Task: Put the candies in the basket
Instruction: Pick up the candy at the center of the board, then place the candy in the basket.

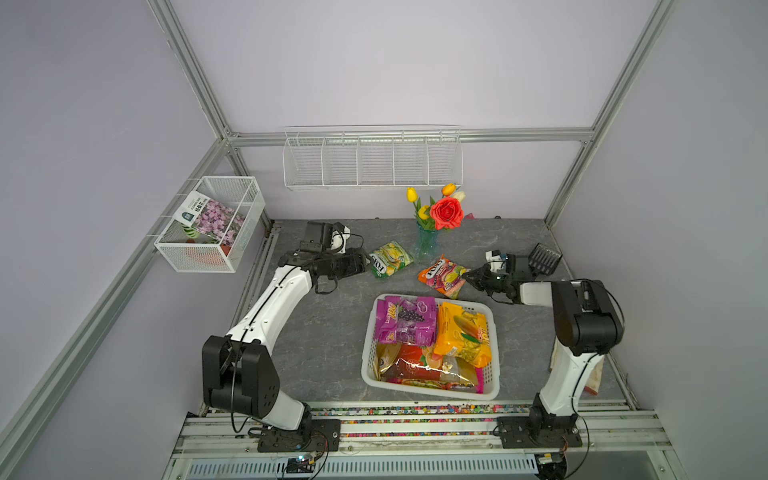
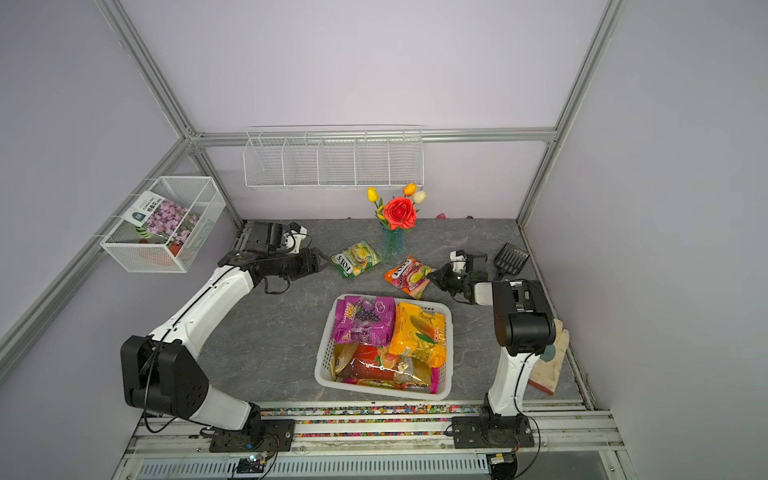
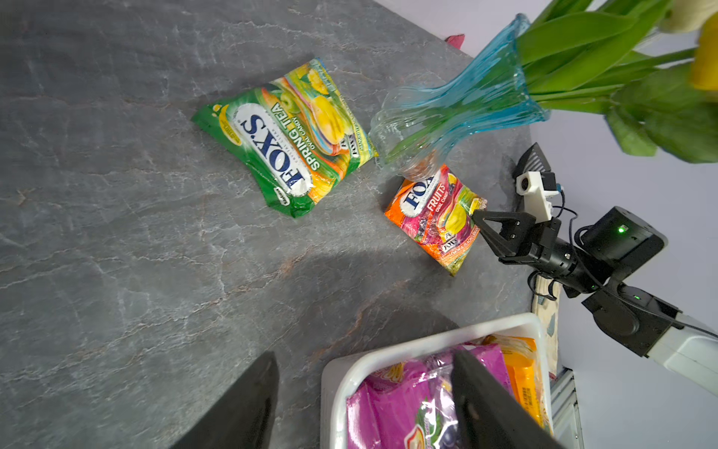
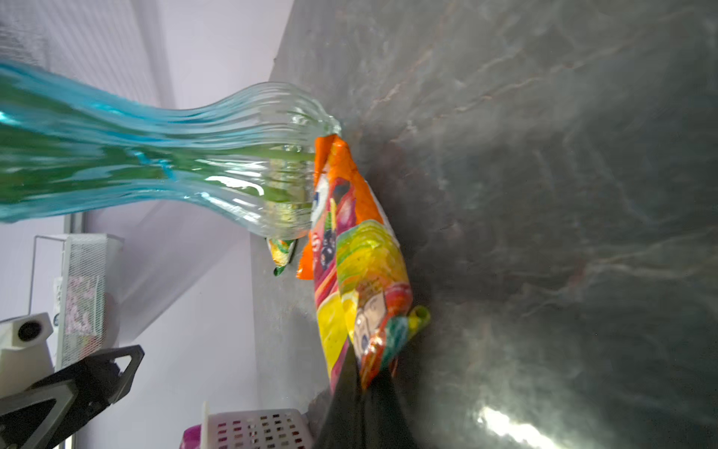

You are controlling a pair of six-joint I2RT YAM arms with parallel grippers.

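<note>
White plastic basket point(image 1: 492, 328) holds 4 candy bags; right tool point(image 1: 468, 277) pinches orange FOX'S bag point(image 1: 442, 276), left tool point(image 1: 365, 262) gapes empty.

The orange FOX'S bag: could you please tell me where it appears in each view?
Top views: orange FOX'S bag beyond the basket, below the vase.
Left wrist: centre-right, right hand at its edge.
Right wrist: centre, pinched.
Shared landmark: the vase.

green bag point(image 3: 285, 136): "fox's spring tea"; orange bag point(image 3: 435, 217): "fruits" (brand partly hidden).
</note>
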